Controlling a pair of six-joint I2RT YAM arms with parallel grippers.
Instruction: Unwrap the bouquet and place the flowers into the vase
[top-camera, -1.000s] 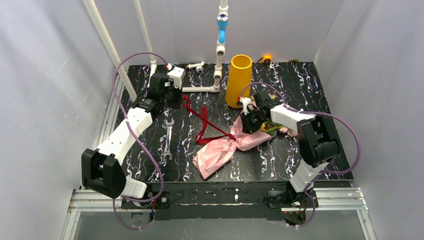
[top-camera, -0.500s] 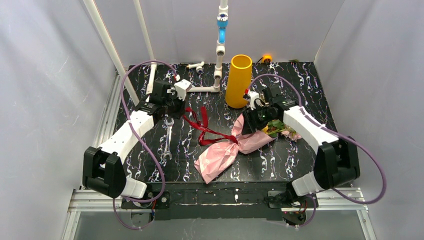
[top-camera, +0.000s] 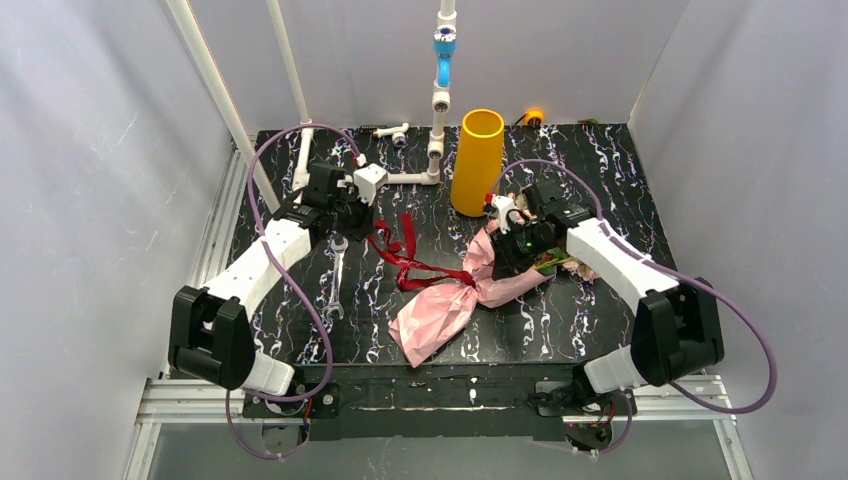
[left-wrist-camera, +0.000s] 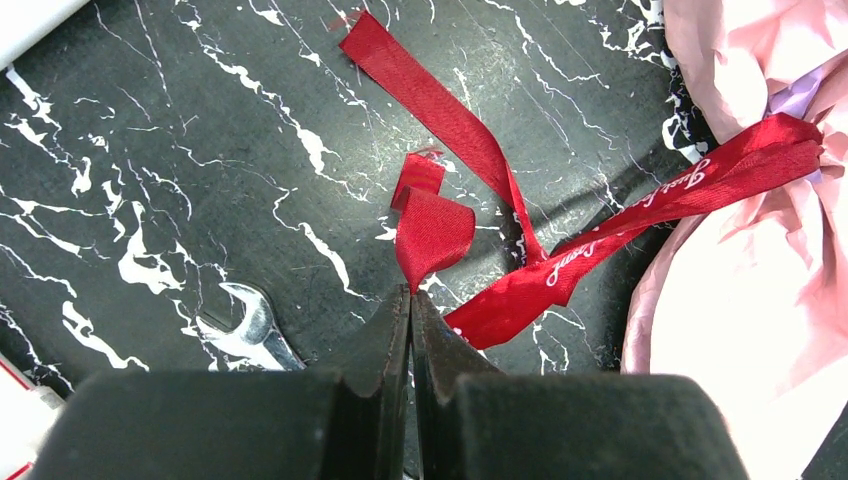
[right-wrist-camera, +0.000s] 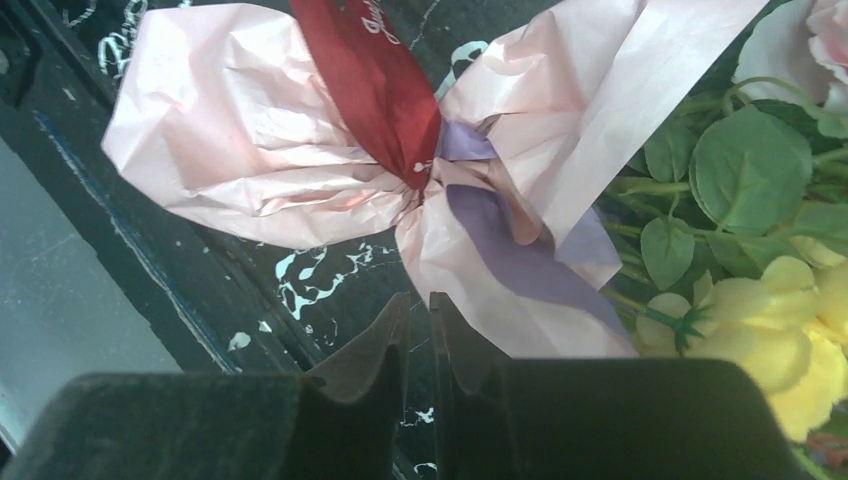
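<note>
Left jaws are pinched fully closed on the loose end of the dark red ribbon (left-wrist-camera: 640, 215), which runs ahead and right of them to the bouquet (right-wrist-camera: 250, 150). Right jaws are down to a thin slit with nothing in it. The bouquet's tied waist is just ahead of them, with the flowers (right-wrist-camera: 770, 340) to their right. The vase (top-camera: 477, 165) stands upright nearby, past the right jaws.

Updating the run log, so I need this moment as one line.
left tool: shut on ribbon end | right tool: at tied waist of bouquet, grip unclear | vase: upright, no flowers inside
</note>
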